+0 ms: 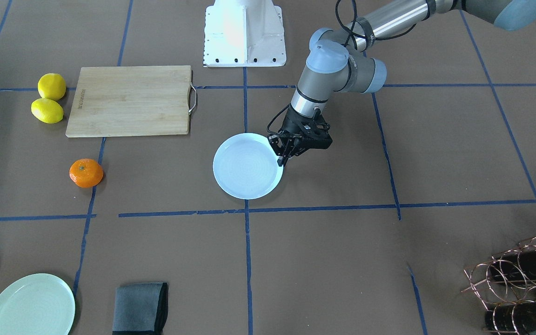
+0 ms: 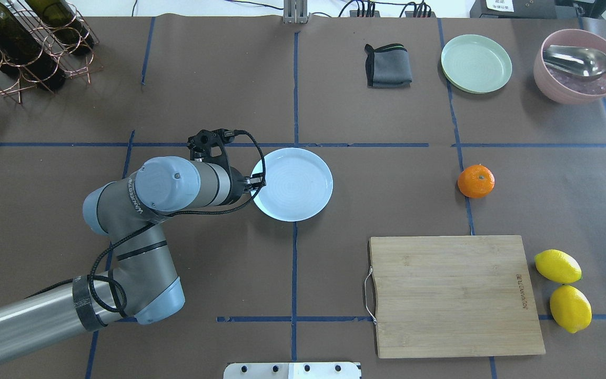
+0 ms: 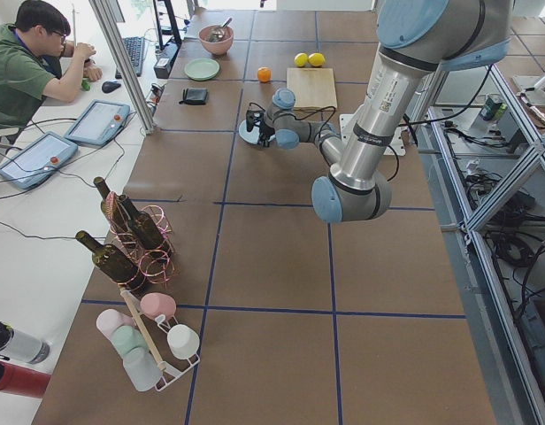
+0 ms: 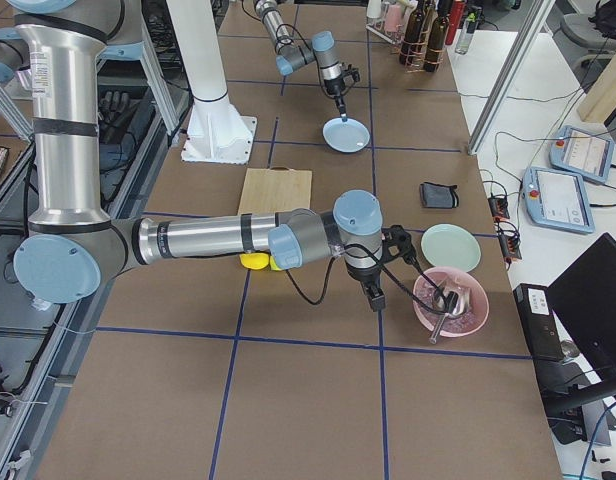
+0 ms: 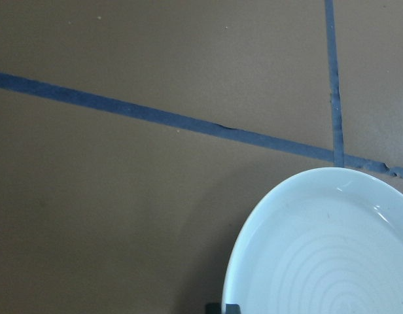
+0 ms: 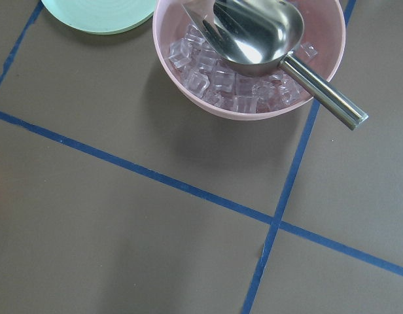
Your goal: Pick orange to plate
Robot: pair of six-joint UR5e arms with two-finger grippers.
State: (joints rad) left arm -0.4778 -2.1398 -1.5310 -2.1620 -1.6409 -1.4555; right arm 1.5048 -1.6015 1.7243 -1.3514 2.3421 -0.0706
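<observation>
pale green plate [image 1: 28, 304] is seen nearest. leftward, the orange [image 1: 86, 173] is rested on the surface [image 1: 342, 260], well apart from the pale blue plate [image 1: 244, 170], whose rim is pinched by the narrowed left tool [image 1: 281, 160]. beside the pink bowl [image 4: 470, 324] the right tool [image 4: 378, 298] is held; it is wide open.

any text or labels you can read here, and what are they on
Burned-in mark along the short edge of the pale wooden cutting board: too small to read.
Lettering on the grey joint of the left robot arm: too blurred to read for sure.
Anything else is too small to read.
</observation>
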